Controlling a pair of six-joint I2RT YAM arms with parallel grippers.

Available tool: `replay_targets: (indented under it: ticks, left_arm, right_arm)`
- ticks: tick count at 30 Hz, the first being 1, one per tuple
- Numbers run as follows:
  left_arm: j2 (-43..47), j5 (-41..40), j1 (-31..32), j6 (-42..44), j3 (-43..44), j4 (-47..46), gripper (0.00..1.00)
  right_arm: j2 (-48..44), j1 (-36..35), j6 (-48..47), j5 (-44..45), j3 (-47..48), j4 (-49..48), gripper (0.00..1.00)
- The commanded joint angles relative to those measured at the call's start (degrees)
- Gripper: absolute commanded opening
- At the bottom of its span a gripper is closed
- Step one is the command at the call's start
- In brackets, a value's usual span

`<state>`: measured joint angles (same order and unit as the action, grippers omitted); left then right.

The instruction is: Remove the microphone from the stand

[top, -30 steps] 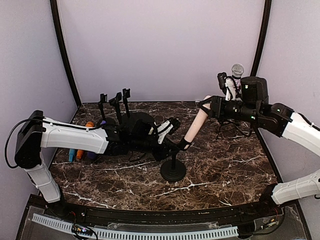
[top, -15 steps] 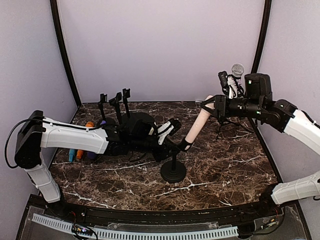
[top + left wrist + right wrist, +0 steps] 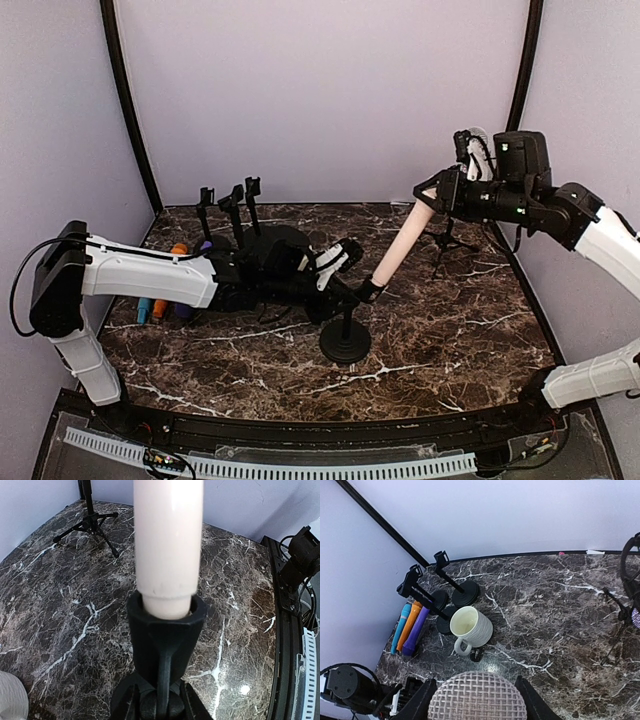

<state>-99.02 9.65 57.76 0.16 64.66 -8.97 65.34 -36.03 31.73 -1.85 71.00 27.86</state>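
A dark marble counter (image 3: 450, 320) veined in white is filling the lower half of the overhead view, with pale lavender walls (image 3: 320, 90) rising behind it. Just below centre frame, the stand (image 3: 346, 343) is resting its round black base on the counter. The left arm is reaching in from the left edge. The left hand (image 3: 343, 283) is pinching the stand's stem just under the clip. In the left wrist view its fingers (image 3: 125, 705) are pressing in on either side of the post at the bottom of the frame.

The clip (image 3: 165, 630) is gripping the lower end of the microphone (image 3: 400, 248), whose pale pink body is slanting up toward the upper right, so the microphone is sitting in the stand. At its top end, right of centre, the right hand (image 3: 440, 192) is clamping the mesh head (image 3: 476, 696). The right wrist view is showing the fingers (image 3: 417, 702) flanking the silver mesh at the bottom of the frame.

Farther back, a black tripod (image 3: 447, 240) is standing under the right arm. A cream ribbed mug (image 3: 471, 625) is sitting upright mid-frame in the right wrist view, just beside three empty stands (image 3: 465, 594) clustering near the back wall. Teal, orange and purple coloured microphones (image 3: 411, 627) are lying side by side at the left edge of the counter.
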Motion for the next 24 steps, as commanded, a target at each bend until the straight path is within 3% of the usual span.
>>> replay_targets:
  ticks: [1,8,13,24]
  left_arm:
    - [-0.95,-1.34,-0.36,1.12,0.46,5.72,0.0]
    - [0.62,-3.03,-0.36,-1.22,-0.21,5.07,0.0]
    - [6.99,-5.62,-1.61,-3.32,-3.55,5.19,0.0]
    - [22.54,-12.75,-12.51,-4.64,-11.31,13.76,0.0]
  right_arm:
    - [-1.96,0.87,0.46,6.64,3.26,-3.17,0.22]
    - [-3.7,0.96,-0.92,8.78,4.65,-1.83,0.22]
    - [-6.18,0.94,-2.38,9.36,4.68,-1.27,0.22]
    - [-9.79,1.05,-2.82,9.23,2.89,-1.75,0.22]
